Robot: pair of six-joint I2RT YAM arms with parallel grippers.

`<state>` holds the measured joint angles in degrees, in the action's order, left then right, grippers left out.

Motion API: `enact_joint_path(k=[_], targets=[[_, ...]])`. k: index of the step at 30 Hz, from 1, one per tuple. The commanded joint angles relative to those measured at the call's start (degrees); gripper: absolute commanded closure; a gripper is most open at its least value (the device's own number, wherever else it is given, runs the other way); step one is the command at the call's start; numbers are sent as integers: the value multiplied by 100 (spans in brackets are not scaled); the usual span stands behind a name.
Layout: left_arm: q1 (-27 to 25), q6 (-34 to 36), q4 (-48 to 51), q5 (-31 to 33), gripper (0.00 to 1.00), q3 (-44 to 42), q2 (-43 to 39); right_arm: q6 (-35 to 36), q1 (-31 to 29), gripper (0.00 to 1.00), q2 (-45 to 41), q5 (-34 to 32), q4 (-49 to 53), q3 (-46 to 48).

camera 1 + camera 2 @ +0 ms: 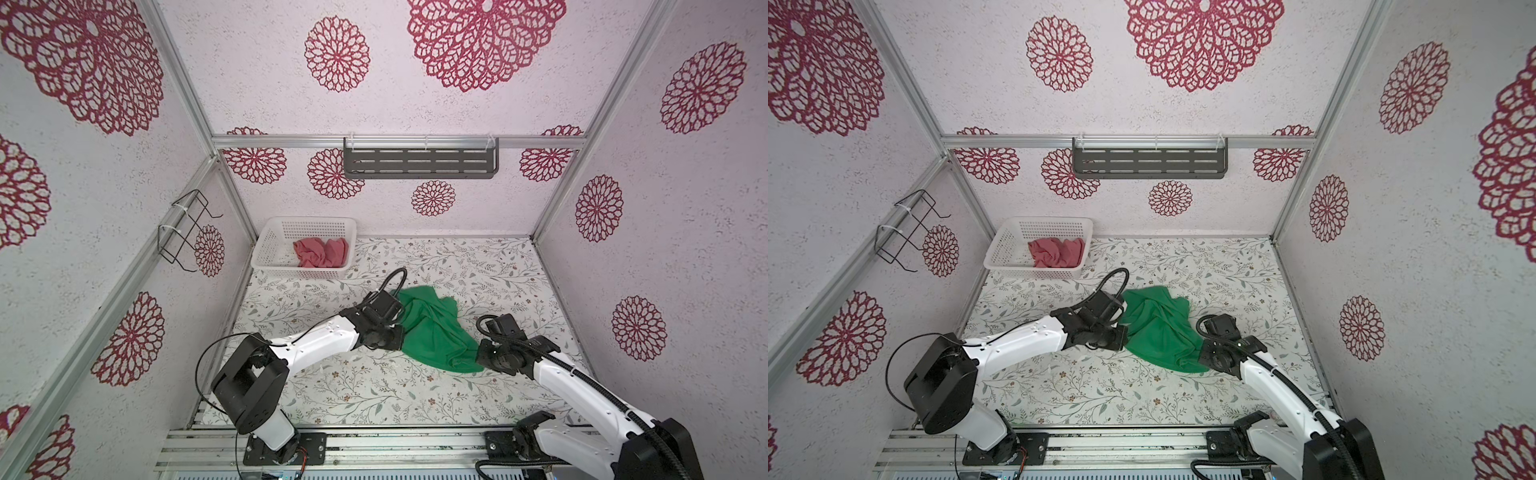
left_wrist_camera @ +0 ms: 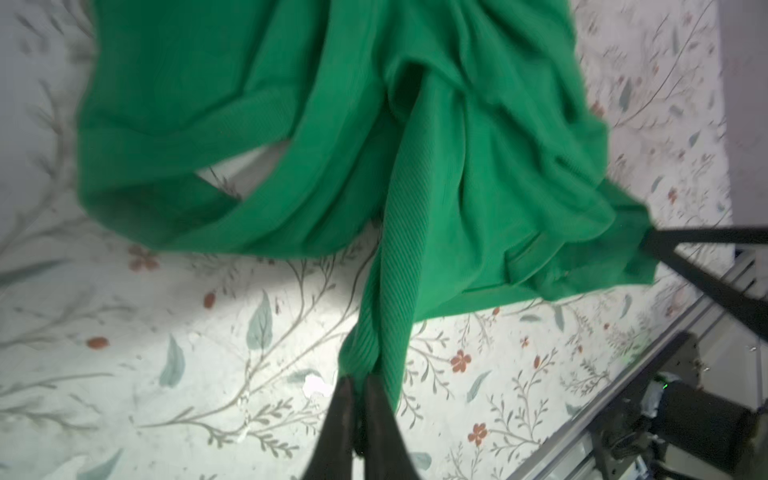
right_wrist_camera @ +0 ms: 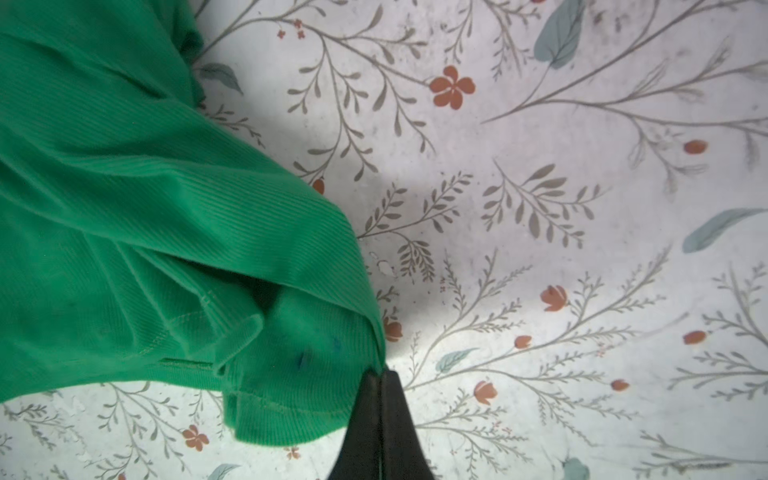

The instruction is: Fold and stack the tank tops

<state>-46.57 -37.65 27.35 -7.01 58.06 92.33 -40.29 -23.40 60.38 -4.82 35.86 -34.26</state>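
Nearest the front edge of the floral-printed worktop (image 1: pixel 374 395) is our right hand (image 3: pixel 380 374). Its two dark fingers are pressed flat together and nip a hemmed corner of the bright green ribbed-knit tank top (image 3: pixel 124 208). The cloth climbs from the worktop up to that pinch, so the corner hangs lifted while the rest sags away in soft folds. In both top views the fingers themselves are hidden under the wrist, at the near right end of the garment.

A little farther in is our left hand (image 2: pixel 360 380), whose fingers (image 2: pixel 338 415) stand only a narrow slit apart. A twisted, rope-like strand of the green top runs taut into that slit and hangs clear of the worktop below, so we read it as gripped. In both top views this hand meets the garment's left side.

Between the two hands the green top (image 1: pixel 432 332) lies bunched and creased about the middle of the worktop. In the left wrist view one strap loop lies open, with the printed surface showing through it.

At the far left corner stands a white perforated plastic basket (image 1: pixel 268 249). A dusty rose-red tank top (image 1: pixel 320 251) lies crumpled inside it, towards its right wall and well apart from the green one.

Beyond the worktop, a dark slotted metal shelf (image 1: pixel 419 163) hangs on the back wall. A black wire rack (image 1: pixel 185 226) hangs on the left wall.
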Motion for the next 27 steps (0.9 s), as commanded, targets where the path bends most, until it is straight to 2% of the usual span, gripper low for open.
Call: enact_joint_path(k=[1, 3, 7, 10, 12, 16, 21, 27], targets=[[-72, -250, -100, 107, 59, -199, -344, 190, 28, 100, 124, -191, 19, -72], [-63, -437, -204, 99, 52, -356, -526, 198, 21, 100, 142, -170, -9, -55], [-54, -673, -399, 158, 50, -493, -398, 180, 28, 100, 131, -131, -86, 14], [-31, -540, -285, 391, 50, -312, -195, 178, 25, 100, 111, -83, -114, 55], [82, -430, -361, 419, 46, -255, -104, 187, 28, 100, 72, -81, -105, 85], [450, -325, -569, 150, 40, -191, 262, 206, 37, 100, 46, -46, -97, 104], [604, -439, -827, 85, 39, -112, 586, 210, 35, 100, -4, -19, -70, 173], [541, -682, -1053, -308, 47, -137, 923, 221, 30, 100, 42, 17, -106, 201]])
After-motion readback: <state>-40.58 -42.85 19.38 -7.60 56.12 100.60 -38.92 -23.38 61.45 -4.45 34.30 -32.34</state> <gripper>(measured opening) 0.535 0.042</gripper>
